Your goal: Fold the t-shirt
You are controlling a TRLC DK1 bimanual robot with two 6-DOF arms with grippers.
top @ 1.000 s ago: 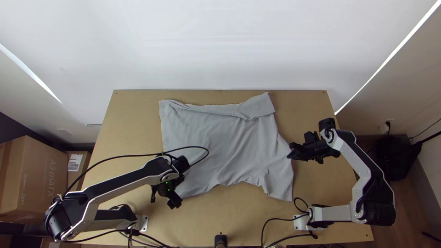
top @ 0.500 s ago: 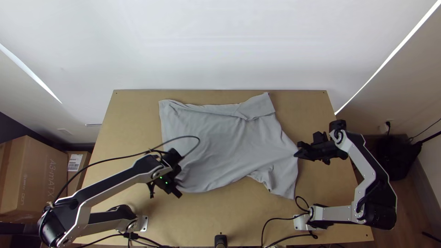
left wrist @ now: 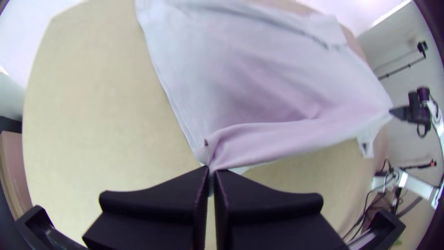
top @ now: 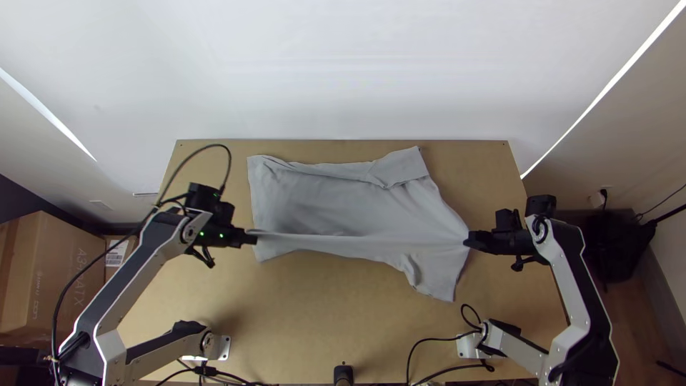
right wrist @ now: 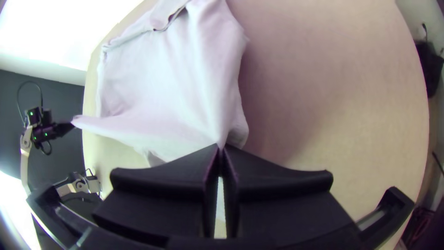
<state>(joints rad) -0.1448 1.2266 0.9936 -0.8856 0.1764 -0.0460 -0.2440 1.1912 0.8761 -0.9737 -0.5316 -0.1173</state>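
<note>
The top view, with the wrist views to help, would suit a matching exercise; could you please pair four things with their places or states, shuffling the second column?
1. T-shirt
2. Left gripper
3. Cardboard box
4. Right gripper

A. Brown, at the top view's left edge
B. Pinching fabric, right of the top view's middle
C. Grey, partly stretched between two grippers
D. Pinching fabric, left of the top view's middle

Pairs: 1-C, 2-D, 3-A, 4-B

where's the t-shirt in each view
top view: t-shirt mid-table, a band of it pulled taut between left gripper and right gripper
left wrist view: spreads from the left gripper's fingertips over to the right gripper
right wrist view: spreads from the right gripper's fingertips over to the left gripper
shared landmark: turned-over flap on the shirt's far edge
</note>
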